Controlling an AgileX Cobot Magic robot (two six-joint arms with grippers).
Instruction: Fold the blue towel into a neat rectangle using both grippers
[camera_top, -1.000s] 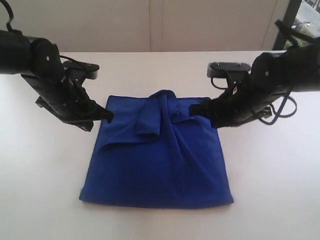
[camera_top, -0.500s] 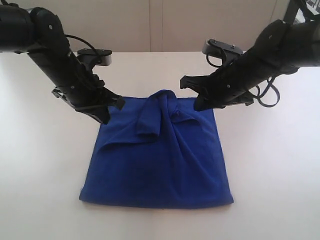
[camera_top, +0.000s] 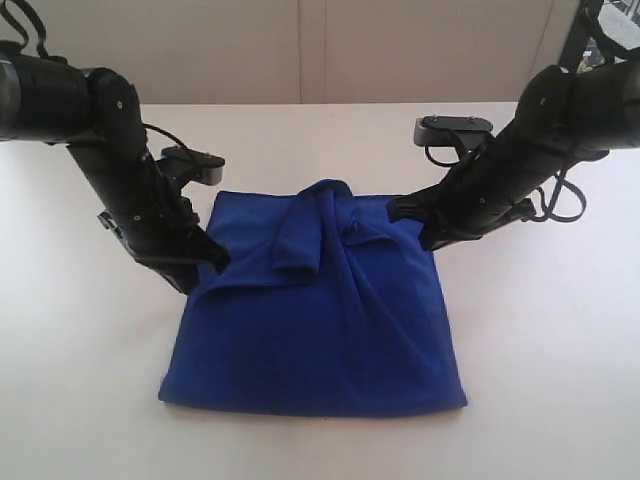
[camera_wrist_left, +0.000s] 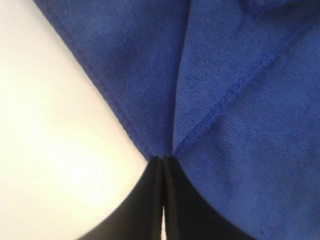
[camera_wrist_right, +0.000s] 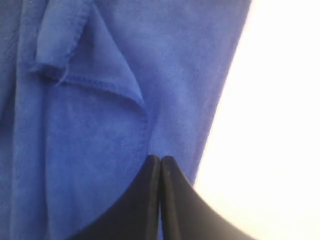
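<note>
The blue towel (camera_top: 320, 340) lies on the white table (camera_top: 80, 380), roughly square, with a bunched ridge and loose flaps across its far half. My left gripper (camera_top: 215, 264) is shut, its tips in the air above the towel's left edge where a folded flap meets that edge. In the left wrist view the left gripper (camera_wrist_left: 163, 158) hovers above the towel (camera_wrist_left: 240, 100) with no cloth between its fingers. My right gripper (camera_top: 398, 212) is shut too, hovering over the far right part of the towel. In the right wrist view the right gripper (camera_wrist_right: 160, 159) hovers above the towel (camera_wrist_right: 100, 150) just inside its edge.
A pale wall (camera_top: 300, 50) runs behind the table's far edge. Bare white table surrounds the towel. A dark frame (camera_top: 585, 20) stands at the back right. Black cables (camera_top: 560, 205) hang from the right arm.
Both arms shifted a little and dipped slightly lower. The left gripper now hovers nearer along the towel's left edge, and the right is above the far right part. The towel's shape is unchanged.
</note>
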